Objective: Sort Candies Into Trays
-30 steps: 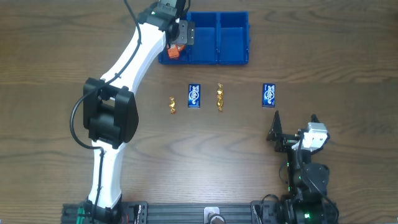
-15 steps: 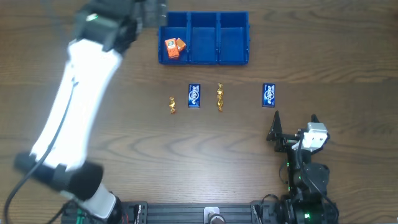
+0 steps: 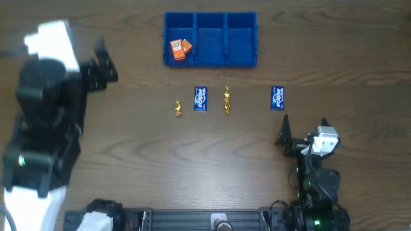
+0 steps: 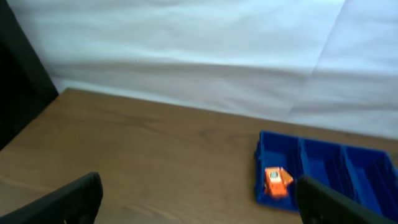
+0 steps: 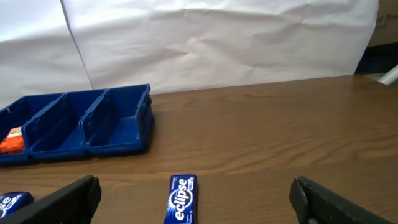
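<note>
Pincer L (image 3: 108, 62) gone from tray (image 3: 210, 62) to left, agape, empty; pincer R (image 3: 304, 120) agape, unmoved.

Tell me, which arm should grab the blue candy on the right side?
Probably the right. Its open right gripper sits close to that blue candy, which lies straight ahead in its wrist view. The left gripper is far off at the table's left side.
</note>
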You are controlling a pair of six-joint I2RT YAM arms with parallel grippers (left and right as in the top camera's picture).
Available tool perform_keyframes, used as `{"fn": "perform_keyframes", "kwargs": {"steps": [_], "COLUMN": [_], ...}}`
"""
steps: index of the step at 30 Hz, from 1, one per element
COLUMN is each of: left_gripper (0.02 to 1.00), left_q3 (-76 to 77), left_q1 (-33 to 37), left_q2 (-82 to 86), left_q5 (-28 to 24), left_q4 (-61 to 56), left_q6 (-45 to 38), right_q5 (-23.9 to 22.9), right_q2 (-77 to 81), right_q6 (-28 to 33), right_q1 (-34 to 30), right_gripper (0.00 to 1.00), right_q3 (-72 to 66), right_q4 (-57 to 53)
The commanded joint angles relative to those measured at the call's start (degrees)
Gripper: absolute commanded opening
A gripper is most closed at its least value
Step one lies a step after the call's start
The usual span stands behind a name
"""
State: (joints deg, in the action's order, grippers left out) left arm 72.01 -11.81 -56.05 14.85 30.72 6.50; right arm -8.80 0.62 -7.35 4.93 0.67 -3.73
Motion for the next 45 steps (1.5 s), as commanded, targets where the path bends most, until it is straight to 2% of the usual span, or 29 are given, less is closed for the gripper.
{"fn": "perform_keyframes", "kwargs": {"steps": [1,4,10,16,21,24,31,32,33,34,36,41,45], "left_gripper": [0.996,0.996,0.996,0.996,0.996,0.996,0.996,0.993,0.996,0.996,0.996,0.996,0.996], "left_q3": [-12.63,-19.52,-32.2,-45.79,-50.18,-52.22,-60.02,-61.02,-63.04,-64.08,-66.12,-68.17,-69.61], "left_q1": [1.29,3.02,6.23,6.34,6.34,6.23,6.16,6.16,6.16,6.16,6.16,6.12,6.12], "left_q2": [12.83,22.27,39.01,55.08,55.87,55.87,55.87,55.87,55.87,55.87,55.87,55.87,55.87], "left_q5": [-2.49,-6.12,-7.32,-9.05,-11.32,-12.9,-12.98,-12.59,-8.04,-6.21,-5.25,-10.32,-14.34], "left_q4": [-3.45,-3.98,-4.44,-6.16,-8.52,-10.8,-14.27,-14.32,-14.49,-14.49,-15.72,-18.34,-21.99], "left_q6": [-0.92,0.0,0.37,1.73,2.05,-1.53,-1.79,-1.86,-1.84,-1.84,-1.81,-2.05,-6.47], "right_q5": [-0.11,-0.11,-0.11,-0.11,-0.11,-0.11,-0.11,-0.11,-0.11,-0.11,-0.11,-0.11,-0.11], "right_q2": [-0.39,-0.39,-0.39,-0.39,-0.39,-0.39,-0.39,-0.39,-0.39,-0.39,-0.39,-0.39,-0.39], "right_q6": [0.37,0.37,0.35,0.37,0.37,0.37,0.37,0.37,0.37,0.37,0.35,0.37,0.35], "right_q1": [-0.24,-0.24,-0.24,-0.24,-0.24,-0.24,-0.24,-0.24,-0.24,-0.24,-0.24,-0.24,-0.24], "right_gripper": [0.998,0.998,0.998,0.998,0.998,0.998,0.998,0.996,0.996,0.998,0.998,0.998,0.998], "right_q3": [-0.22,-0.22,-0.22,-0.22,-0.22,-0.22,-0.22,-0.22,-0.22,-0.22,-0.22,-0.22,-0.22], "right_q4": [-0.15,-0.15,-0.15,-0.13,-0.15,-0.15,-0.15,-0.15,-0.15,-0.15,-0.15,-0.15,-0.15]}}
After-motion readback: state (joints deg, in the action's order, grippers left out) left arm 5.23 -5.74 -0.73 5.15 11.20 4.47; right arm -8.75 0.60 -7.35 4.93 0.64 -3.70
